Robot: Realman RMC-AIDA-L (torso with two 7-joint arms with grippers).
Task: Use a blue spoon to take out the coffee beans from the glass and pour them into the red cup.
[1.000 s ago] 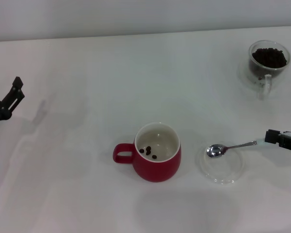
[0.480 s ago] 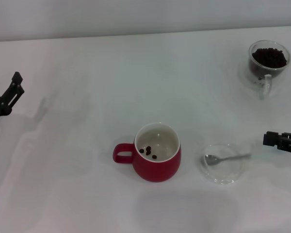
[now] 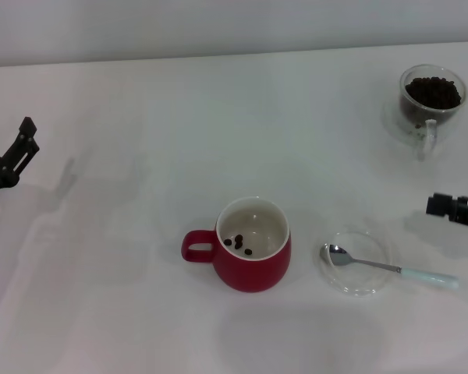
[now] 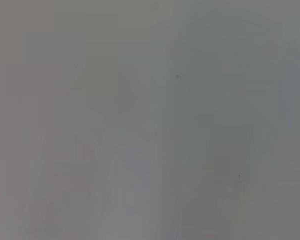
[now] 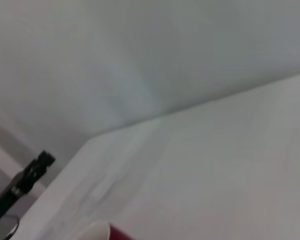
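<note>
On the dish: spoon lies free, four beans in the cup

Beside the red cup [image 3: 253, 245], on its right, the blue spoon [image 3: 386, 267] lies across a shallow clear dish [image 3: 357, 262], shiny metal bowl inside it, pale blue handle sticking out over the rim onto the white tabletop [image 3: 179, 132]. Nothing grips it. Right tool [image 3: 455, 210] sits at the right edge, just above the handle end; can't tell how wide its fingers are. Left tool [image 3: 12, 156] parked far left, well apart, fingers also unclear. Cup is glossy, pot-bellied, cream inside, with four coffee beans [image 3: 239, 245] at the bottom. Glass [image 3: 431, 100] far right at the back, clear with side handle, holds a dark heap of beans. Judged step: scoop delivered, spoon put down. Next move, if more beans are wanted: regrip the thin handle, go to the glass
</note>
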